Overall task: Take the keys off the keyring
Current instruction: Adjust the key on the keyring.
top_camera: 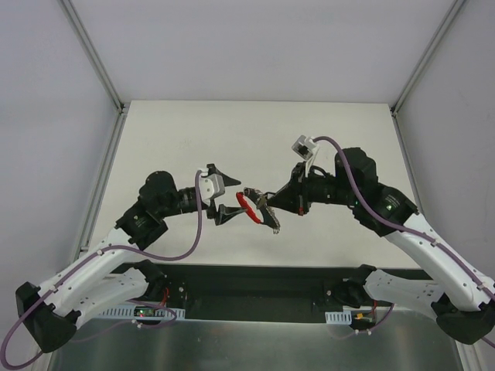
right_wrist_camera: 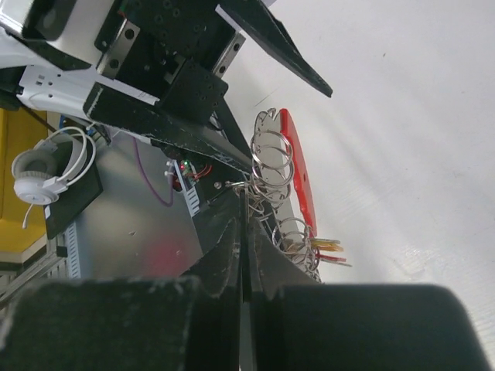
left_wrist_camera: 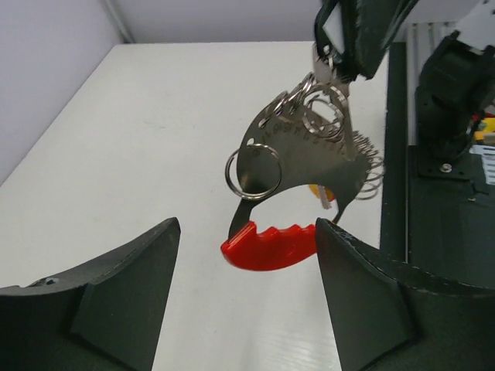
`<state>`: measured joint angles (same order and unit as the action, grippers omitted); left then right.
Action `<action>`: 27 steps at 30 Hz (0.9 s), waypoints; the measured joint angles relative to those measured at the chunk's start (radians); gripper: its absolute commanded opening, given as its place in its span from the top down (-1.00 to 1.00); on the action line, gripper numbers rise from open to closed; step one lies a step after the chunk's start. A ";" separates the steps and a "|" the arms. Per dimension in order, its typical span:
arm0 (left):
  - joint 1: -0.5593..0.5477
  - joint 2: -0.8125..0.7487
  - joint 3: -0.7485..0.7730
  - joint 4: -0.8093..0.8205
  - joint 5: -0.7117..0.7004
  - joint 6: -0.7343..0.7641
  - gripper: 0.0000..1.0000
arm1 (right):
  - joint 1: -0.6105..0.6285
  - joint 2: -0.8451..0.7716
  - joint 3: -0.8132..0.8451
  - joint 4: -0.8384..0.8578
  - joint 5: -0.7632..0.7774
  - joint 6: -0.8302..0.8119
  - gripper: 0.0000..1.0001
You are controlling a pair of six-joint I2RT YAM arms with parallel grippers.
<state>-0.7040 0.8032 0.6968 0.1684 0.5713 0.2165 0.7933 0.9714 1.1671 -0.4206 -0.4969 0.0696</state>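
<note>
The keyring hangs in the air between my two grippers: a curved grey metal tag (left_wrist_camera: 309,158) with a red plastic piece (left_wrist_camera: 271,246) on its lower edge and several thin split rings (left_wrist_camera: 254,171) threaded through it. In the top view it is a small jagged bunch (top_camera: 267,215) with the red piece (top_camera: 246,204). My right gripper (right_wrist_camera: 247,202) is shut on a thin metal edge at the top of the bunch, also seen from the left wrist (left_wrist_camera: 352,46). My left gripper (left_wrist_camera: 247,232) is open, one finger on each side of the red piece. I cannot tell single keys apart among the rings.
The white table (top_camera: 255,139) lies under the bunch. A dark rail (top_camera: 255,282) runs along the near edge by the arm bases. White headphones (right_wrist_camera: 42,166) and a yellow thing (right_wrist_camera: 15,154) lie off the table. Small yellow and red slips (right_wrist_camera: 329,247) hang among the rings.
</note>
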 measured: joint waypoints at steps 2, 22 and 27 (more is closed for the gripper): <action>0.012 0.006 0.027 -0.019 0.068 0.019 -0.36 | 0.000 -0.005 0.000 -0.004 -0.025 -0.005 0.98; 0.012 0.256 0.122 -0.077 0.578 0.060 1.00 | -0.011 -0.023 -0.087 0.040 -0.205 0.050 0.78; 0.019 0.304 0.125 -0.081 0.608 0.049 1.00 | -0.132 -0.016 -0.151 0.216 -0.220 0.278 0.33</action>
<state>-0.6853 1.1069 0.8219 0.0875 1.1790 0.2653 0.6609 0.9554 1.0164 -0.2047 -0.7174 0.3477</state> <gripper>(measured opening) 0.036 0.229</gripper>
